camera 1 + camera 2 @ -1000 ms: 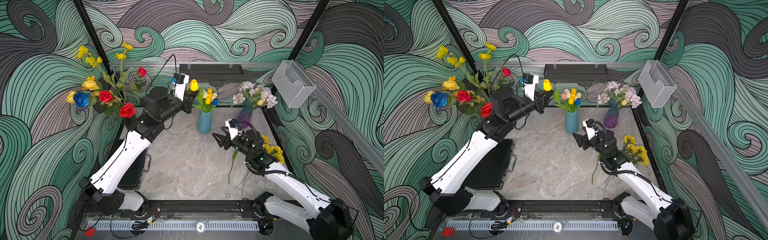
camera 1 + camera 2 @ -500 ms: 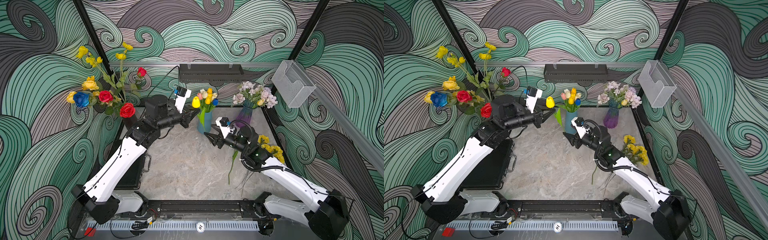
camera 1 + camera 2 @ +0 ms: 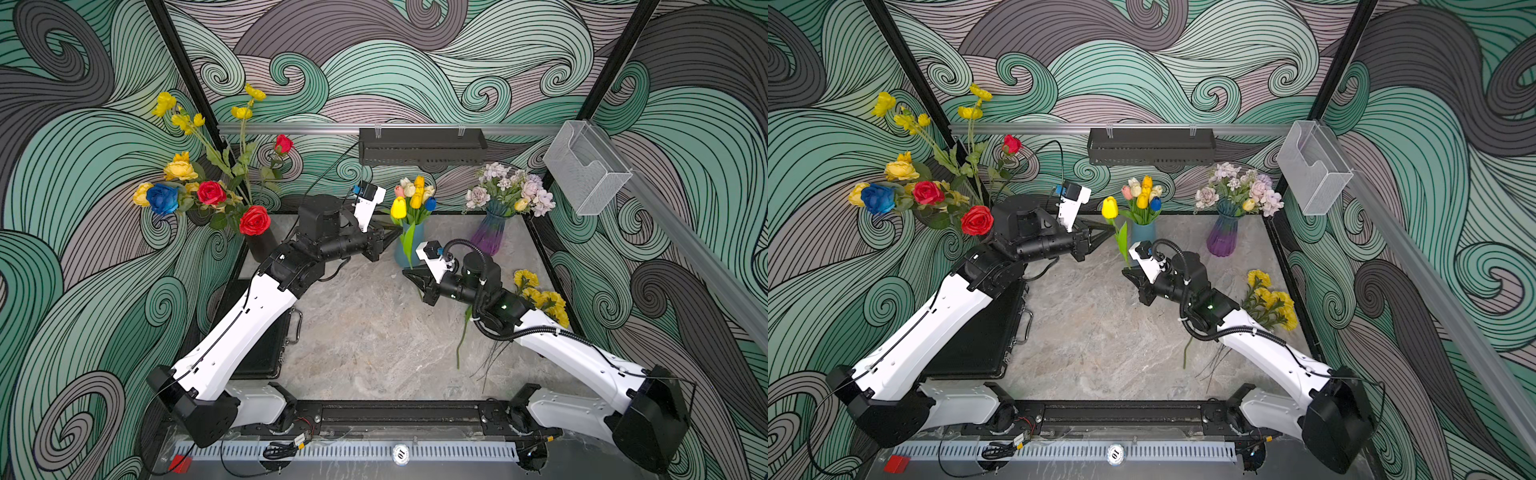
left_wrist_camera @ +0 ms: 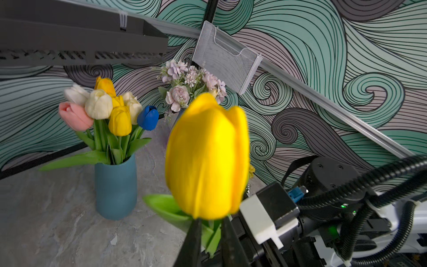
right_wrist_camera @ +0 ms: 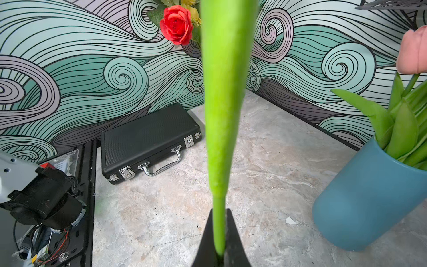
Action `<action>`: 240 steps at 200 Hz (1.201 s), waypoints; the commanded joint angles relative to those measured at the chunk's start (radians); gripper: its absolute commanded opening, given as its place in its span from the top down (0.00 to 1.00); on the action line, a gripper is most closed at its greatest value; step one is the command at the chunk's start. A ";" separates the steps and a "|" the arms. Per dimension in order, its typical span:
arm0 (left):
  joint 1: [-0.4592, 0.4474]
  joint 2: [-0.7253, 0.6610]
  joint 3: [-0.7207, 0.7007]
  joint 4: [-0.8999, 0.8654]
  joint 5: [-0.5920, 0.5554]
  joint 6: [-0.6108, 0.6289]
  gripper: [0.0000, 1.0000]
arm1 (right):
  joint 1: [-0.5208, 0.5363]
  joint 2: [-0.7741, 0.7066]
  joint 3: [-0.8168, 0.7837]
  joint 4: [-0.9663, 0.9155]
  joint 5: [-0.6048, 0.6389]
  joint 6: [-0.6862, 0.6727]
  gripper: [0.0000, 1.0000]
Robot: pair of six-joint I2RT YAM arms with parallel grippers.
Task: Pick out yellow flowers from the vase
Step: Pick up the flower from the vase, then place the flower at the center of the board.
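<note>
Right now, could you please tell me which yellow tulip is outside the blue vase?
The yellow tulip beside the blue vase: the right claw pinches its stem, while others stand inside it.

You're in a robot lab cell: swirl-printed teal wall panels [image 3: 415, 62], black metal frame posts [image 3: 183, 62], marbled grey surface [image 3: 365, 332]

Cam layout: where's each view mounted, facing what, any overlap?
Both top views: overhead, facing down at grey marble tabletop; left arm, right arm whole.
Left wrist: on left arm, facing yellow tulip bloom, blue cylindrical vase beyond; left gripper visible.
Right wrist: on right arm, facing along tulip's green stem toward black latched case; right gripper shut on stem.
Shared: both wrist views show the vase.
</note>
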 commanded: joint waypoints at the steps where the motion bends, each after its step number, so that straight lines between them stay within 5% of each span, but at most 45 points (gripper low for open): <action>1: -0.006 -0.058 -0.090 0.037 -0.148 -0.025 0.71 | 0.003 -0.006 0.025 -0.032 0.034 0.050 0.99; 44: -0.004 -0.324 -0.489 0.295 -0.465 -0.082 0.35 | -0.001 -0.068 -0.003 -0.220 0.194 0.139 0.99; 78: 0.001 -0.447 -0.731 0.345 -0.679 -0.109 0.20 | -0.016 -0.138 -0.052 -0.398 0.278 0.250 0.99; 153: 0.028 -0.400 -0.900 0.398 -0.771 -0.073 0.11 | -0.228 -0.251 -0.207 -0.677 0.370 0.580 0.99; 240: 0.029 -0.427 -0.955 0.428 -0.809 -0.022 0.10 | -0.361 -0.068 -0.294 -0.723 0.336 0.744 1.00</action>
